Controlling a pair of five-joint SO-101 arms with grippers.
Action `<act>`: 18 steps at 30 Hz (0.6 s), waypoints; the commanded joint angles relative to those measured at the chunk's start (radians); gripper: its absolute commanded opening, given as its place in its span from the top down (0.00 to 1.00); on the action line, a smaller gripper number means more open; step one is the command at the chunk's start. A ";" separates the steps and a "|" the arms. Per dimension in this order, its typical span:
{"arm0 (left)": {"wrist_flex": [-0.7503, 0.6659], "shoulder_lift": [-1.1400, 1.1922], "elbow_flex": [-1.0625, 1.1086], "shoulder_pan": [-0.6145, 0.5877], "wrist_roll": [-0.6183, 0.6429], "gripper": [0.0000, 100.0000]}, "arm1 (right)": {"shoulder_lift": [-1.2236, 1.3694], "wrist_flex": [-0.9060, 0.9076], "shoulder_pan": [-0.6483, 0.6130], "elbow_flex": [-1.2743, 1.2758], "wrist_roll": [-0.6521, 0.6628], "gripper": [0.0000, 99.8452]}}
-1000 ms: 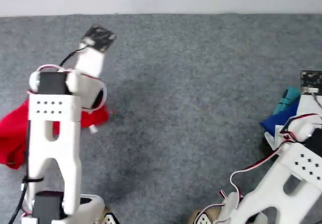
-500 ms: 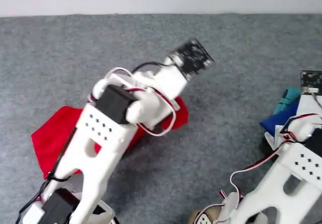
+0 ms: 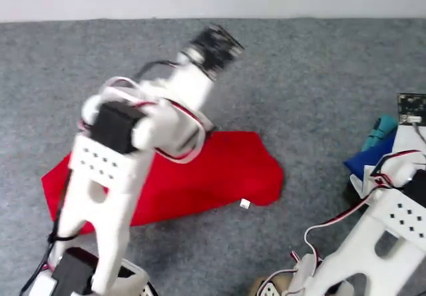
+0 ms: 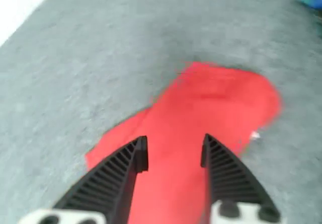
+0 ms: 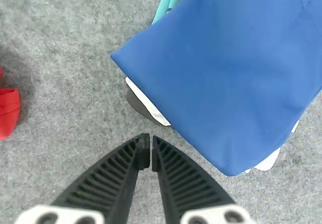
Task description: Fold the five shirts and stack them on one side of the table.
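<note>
Now, in the high view, note that the left arm (image 3: 133,149) has swung back toward the left since half a second ago. The red shirt (image 3: 226,173) now lies uncovered and stretched further right on the grey table (image 3: 319,83), with a white tag (image 3: 245,204) at its near edge. The right arm (image 3: 393,219) has not moved.

In the left wrist view, the left gripper (image 4: 173,142) hangs above the red shirt, fingers wide apart, nothing between them.

In the right wrist view, the right gripper (image 5: 151,142) has its fingers pressed together, empty, just beside the blue shirt (image 5: 236,68), which tops a pile over a white layer (image 5: 151,110).
</note>
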 commanded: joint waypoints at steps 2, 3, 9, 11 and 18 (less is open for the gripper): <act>0.023 0.020 -0.016 -0.229 -0.002 0.82 | -0.021 0.007 -0.008 -0.008 0.008 0.99; 0.023 0.032 -0.004 -0.281 -0.015 0.82 | -0.021 0.007 -0.008 -0.006 0.008 0.99; 0.021 0.173 0.088 -0.482 -0.144 0.80 | -0.019 0.007 -0.008 -0.006 0.008 0.99; 0.020 0.229 0.107 -0.517 -0.163 0.76 | -0.019 0.007 -0.008 -0.003 0.008 0.99; -0.048 0.477 0.110 -0.574 -0.184 0.75 | -0.027 0.005 -0.010 0.066 0.008 0.99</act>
